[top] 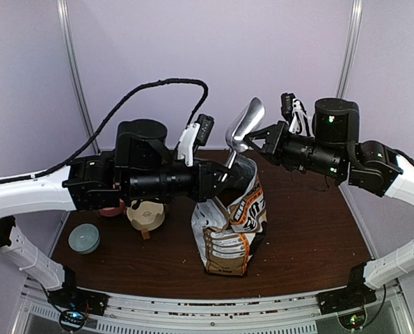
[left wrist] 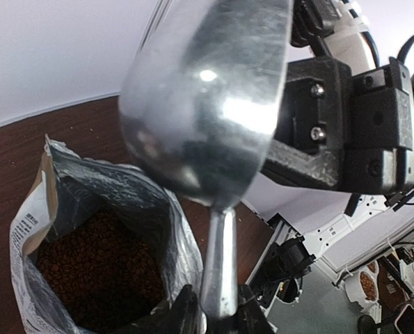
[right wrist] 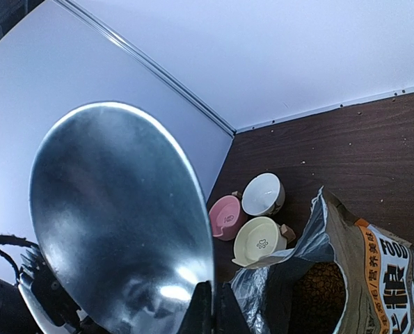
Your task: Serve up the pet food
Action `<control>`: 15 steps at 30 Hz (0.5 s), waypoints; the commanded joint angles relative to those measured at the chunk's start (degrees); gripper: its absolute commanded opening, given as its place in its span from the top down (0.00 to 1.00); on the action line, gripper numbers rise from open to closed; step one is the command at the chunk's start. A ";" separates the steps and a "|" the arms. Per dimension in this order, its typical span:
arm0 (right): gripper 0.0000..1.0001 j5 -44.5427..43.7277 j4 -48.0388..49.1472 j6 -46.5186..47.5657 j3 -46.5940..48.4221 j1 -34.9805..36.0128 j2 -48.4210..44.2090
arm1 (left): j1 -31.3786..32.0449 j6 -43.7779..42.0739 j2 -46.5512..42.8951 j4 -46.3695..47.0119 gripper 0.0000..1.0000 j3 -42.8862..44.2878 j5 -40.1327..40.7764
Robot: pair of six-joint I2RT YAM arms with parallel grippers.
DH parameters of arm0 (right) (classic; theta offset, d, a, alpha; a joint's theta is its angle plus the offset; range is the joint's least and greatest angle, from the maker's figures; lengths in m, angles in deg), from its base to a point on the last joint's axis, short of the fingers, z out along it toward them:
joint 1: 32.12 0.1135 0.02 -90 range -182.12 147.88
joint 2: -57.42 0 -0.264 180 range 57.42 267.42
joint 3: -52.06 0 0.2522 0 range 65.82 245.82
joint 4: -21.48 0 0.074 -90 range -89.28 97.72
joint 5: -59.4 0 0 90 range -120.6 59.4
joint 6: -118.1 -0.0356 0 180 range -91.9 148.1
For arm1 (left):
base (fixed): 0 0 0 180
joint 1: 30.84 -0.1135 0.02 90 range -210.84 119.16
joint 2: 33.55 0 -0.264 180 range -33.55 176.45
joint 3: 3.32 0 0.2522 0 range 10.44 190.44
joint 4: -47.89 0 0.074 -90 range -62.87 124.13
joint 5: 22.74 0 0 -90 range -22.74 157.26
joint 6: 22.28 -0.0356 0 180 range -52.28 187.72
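Still closing, left gripper (top: 224,174) around scoop (top: 245,125) handle.

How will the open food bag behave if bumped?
Likely tippy: the bag stands tall on a narrow base. Its crumpled foil mouth looks floppy and would probably buckle. The kibble inside should add steadying weight.

You can read "FOOD" in dark capitals on the paper bag (right wrist: 391,268), right wrist view, letters beneath cut off and unreadable, paw-print sign inside cream bowl (right wrist: 259,241), bag's small print elsewhere illegible.
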 commanded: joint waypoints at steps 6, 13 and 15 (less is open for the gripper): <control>1.00 1.03 0.33 2.59 0.16 0.82 -0.56 | -1.70 3.75 -0.14 -0.75 1.00 0.97 -0.29; 0.69 3.72 -0.77 6.63 -5.10 0.77 -6.00 | -3.06 4.83 -3.47 -2.30 1.00 -2.79 -2.68; 0.55 5.07 -5.04 9.09 -3.89 0.79 -6.91 | -3.46 4.65 -4.79 -3.23 1.00 -4.20 -4.17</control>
